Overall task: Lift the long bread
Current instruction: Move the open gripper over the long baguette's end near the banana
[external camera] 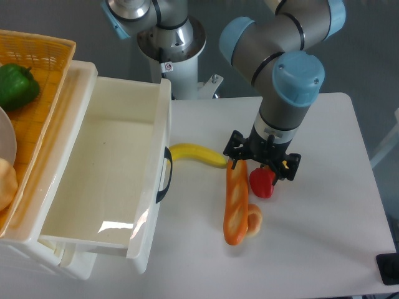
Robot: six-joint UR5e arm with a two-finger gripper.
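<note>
- Directly below the gripper [262,167] lies the long bread [236,204], stretched lengthwise on the white table [324,243]; its upper end sits right under the gripper's left side as the camera sees it, the rest reaching toward the table's near edge.
- The fingers are spread wide open.
- Close around it: a yellow banana [196,154] at the upper end, a small bun [254,218] touching the lower part, a red pepper [262,182] beside it.
- Further left stands an open white drawer [106,180].
</note>
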